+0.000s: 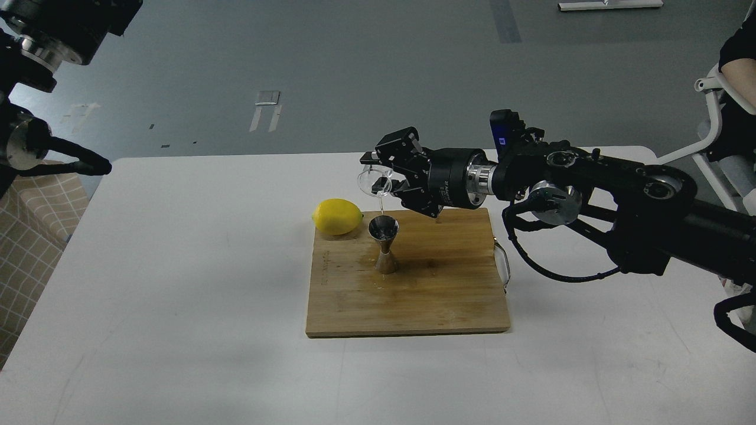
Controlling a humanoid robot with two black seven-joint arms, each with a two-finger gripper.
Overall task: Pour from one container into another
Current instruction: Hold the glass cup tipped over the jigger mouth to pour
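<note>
My right gripper (384, 172) is shut on the clear glass tumbler (372, 180), which lies tipped on its side with its mouth to the left, above and slightly left of the jigger. A thin stream of clear liquid falls from the tumbler's rim into the steel hourglass jigger (384, 244), which stands upright on the wooden cutting board (413, 295). The board around the jigger's foot looks wet. Of my left arm only thick parts and the gripper's body show at the top left; its fingers are out of view.
A yellow lemon (337, 216) rests on the board's far left corner, close to the jigger. The board lies on a white table (177, 283). A checked cloth (29, 236) hangs at the left, and a person on a white chair (717, 118) sits at the far right.
</note>
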